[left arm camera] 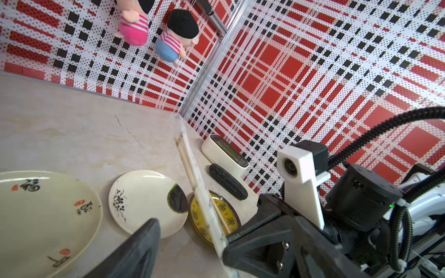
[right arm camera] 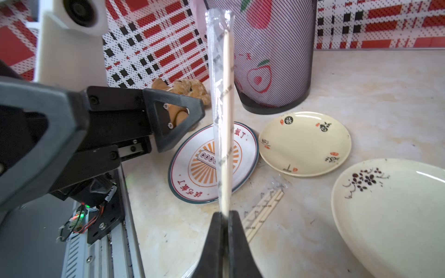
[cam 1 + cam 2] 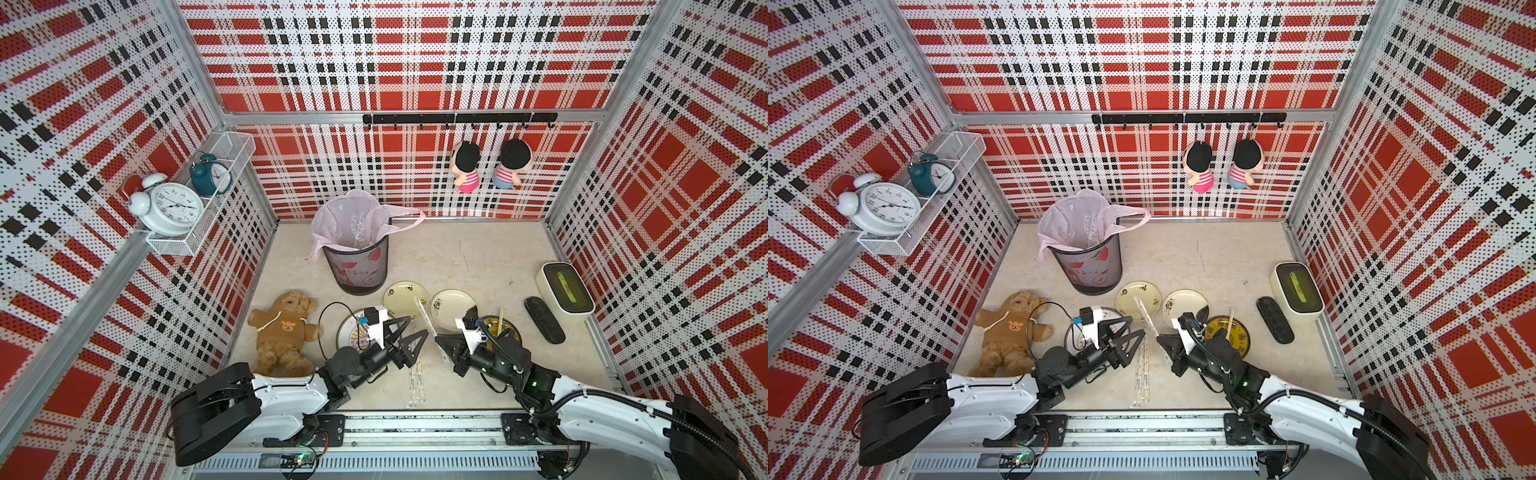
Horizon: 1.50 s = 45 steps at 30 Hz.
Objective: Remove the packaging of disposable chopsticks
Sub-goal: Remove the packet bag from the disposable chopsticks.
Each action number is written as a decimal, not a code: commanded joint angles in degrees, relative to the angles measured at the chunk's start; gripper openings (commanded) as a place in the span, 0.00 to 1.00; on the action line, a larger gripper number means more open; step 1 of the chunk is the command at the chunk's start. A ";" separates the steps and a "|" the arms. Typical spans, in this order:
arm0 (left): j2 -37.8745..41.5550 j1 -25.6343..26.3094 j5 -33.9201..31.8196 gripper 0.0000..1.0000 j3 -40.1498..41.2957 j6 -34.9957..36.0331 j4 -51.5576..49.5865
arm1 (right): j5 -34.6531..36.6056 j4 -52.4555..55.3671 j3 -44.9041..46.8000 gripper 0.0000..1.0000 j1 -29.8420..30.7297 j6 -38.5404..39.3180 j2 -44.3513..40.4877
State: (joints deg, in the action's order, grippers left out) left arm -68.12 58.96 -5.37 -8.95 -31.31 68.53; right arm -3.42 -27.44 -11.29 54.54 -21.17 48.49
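My right gripper (image 2: pixel 225 214) is shut on the lower end of a pair of disposable chopsticks (image 2: pixel 227 108). The pair is still inside its clear packaging (image 2: pixel 214 72) and sticks up at a slant over the plates in both top views (image 3: pixel 426 316) (image 3: pixel 1145 315). My left gripper (image 3: pixel 417 326) is open, with one finger (image 2: pixel 178 120) close beside the sleeve's middle and apart from it. More wrapped pairs (image 3: pixel 417 374) lie on the table between the arms. A bare pair (image 3: pixel 500 318) rests on the dark yellow plate (image 3: pixel 513 332).
A mesh bin (image 3: pixel 357 270) with a pink liner stands behind the plates and has clear sleeves inside. Two cream plates (image 3: pixel 399 299) (image 3: pixel 453 305) and an orange-patterned plate (image 3: pixel 349 328) lie near the grippers. A teddy bear (image 3: pixel 282 332) lies at the left. A white box (image 3: pixel 565 291) and a black bar (image 3: pixel 544 320) are at the right.
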 commanded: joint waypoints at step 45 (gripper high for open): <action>-5.33 -1.20 3.36 0.00 -4.36 1.34 8.64 | -9.27 -10.36 -0.43 0.66 -0.40 6.41 5.75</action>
State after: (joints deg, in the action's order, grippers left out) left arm -74.00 58.48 -4.25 -11.73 -31.31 76.64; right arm -14.09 -37.26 -11.38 54.52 -15.81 55.53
